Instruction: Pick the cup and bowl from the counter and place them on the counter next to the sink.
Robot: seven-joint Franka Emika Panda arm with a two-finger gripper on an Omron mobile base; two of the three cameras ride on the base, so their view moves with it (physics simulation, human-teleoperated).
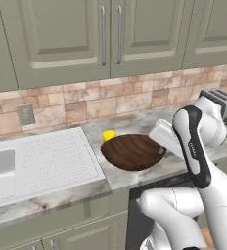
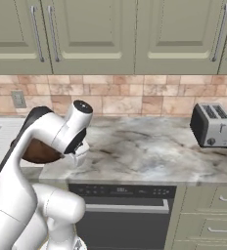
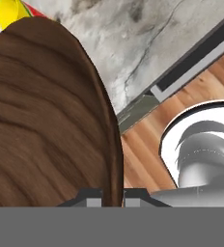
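Gripping gripper (image 3: 112, 193), round wood-grain bowl (image 1: 132, 151)

The bowl (image 1: 133, 151) looks like dark brown wood, its grain running in smooth bands with a soft satin sheen. The cup (image 1: 108, 135) is yellow with red and green on it, perhaps plastic, though too little shows to be sure. The counter (image 2: 149, 146) reads as polished grey-white marbled stone. The sink (image 1: 47, 161) is matt white, its drainboard ribbed. The toaster (image 2: 212, 125) appears brushed metal. The cabinets (image 1: 61, 39) have a matt olive painted finish, and the backsplash (image 2: 135, 95) is rough-toned stone tile.
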